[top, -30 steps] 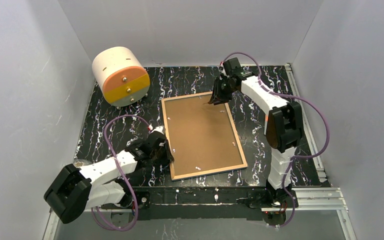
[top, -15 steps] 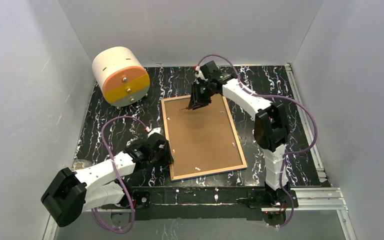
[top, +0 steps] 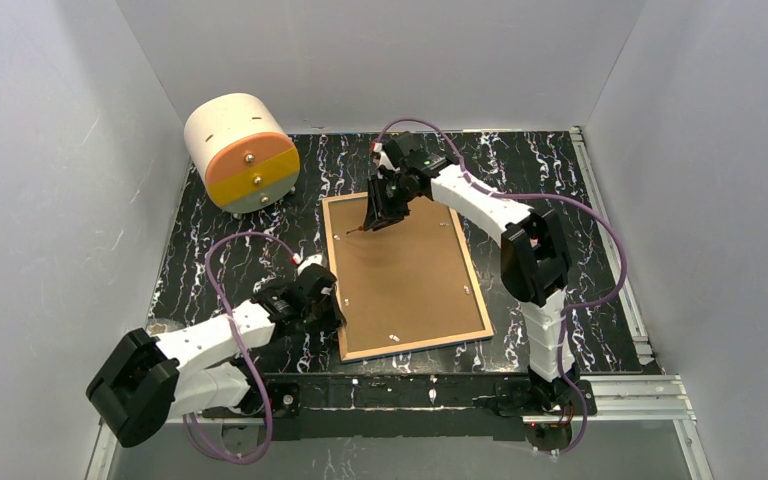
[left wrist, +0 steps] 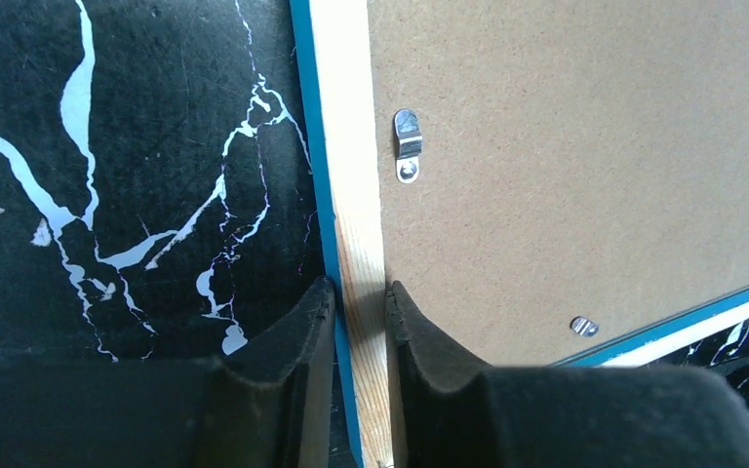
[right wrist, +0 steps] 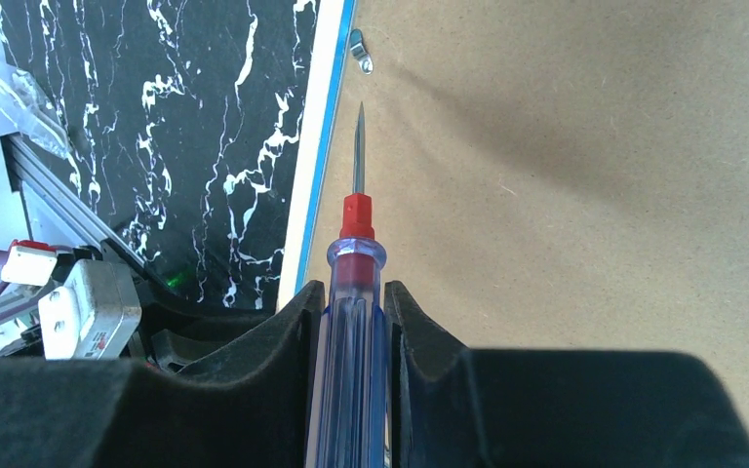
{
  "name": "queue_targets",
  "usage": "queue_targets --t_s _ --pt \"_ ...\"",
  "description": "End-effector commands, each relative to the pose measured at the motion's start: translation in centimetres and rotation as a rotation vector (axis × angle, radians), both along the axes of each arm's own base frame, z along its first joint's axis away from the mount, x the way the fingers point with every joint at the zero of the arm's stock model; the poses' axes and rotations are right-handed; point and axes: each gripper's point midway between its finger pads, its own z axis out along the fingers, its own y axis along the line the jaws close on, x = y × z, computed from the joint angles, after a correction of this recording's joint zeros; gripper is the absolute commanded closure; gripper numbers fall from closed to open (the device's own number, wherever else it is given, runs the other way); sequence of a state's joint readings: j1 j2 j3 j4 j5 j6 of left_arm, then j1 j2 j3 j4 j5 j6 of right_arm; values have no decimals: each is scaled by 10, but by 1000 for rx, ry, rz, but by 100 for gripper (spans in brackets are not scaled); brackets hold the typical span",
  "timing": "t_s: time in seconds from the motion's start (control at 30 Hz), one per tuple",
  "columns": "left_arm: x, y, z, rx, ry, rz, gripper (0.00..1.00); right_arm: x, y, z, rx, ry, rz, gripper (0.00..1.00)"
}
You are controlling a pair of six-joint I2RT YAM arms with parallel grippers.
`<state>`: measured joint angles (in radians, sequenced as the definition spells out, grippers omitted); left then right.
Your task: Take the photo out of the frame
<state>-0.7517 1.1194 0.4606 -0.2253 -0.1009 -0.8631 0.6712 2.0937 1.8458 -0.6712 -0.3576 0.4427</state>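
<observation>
The left gripper (left wrist: 359, 292) pinches the likely stiff, light, face-down frame (left wrist: 343, 117) by its wooden rail, while the right gripper (right wrist: 353, 292) clamps a screwdriver (right wrist: 355, 249), a retaining clip (right wrist: 359, 49) just ahead of its tip, the photo presumably hidden underneath.

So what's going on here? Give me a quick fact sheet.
frame: face down on the table, brown backing board up
photo: not visible
left jaws: closed on the frame's wooden edge
right jaws: gripping a screwdriver, tip close to a metal clip
elsewhere: white drum with an orange-and-yellow face, far left
</observation>
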Motion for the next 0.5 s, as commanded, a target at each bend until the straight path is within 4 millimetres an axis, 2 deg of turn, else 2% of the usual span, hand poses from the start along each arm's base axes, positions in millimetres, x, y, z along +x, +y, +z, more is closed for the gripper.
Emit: queue_targets --t_s 0.0,0.13,0.33,0.47 --pt "-32 38 -30 144 117 22 91 6 6 22 47 -49 3 99" --pt "-40 42 -34 113 121 48 100 2 11 18 36 -52 12 99" --pt "-45 47 -36 110 115 51 100 -2 22 5 -2 -46 24 99" --pt "-45 49 -38 132 121 51 100 1 21 6 -20 -73 15 99"
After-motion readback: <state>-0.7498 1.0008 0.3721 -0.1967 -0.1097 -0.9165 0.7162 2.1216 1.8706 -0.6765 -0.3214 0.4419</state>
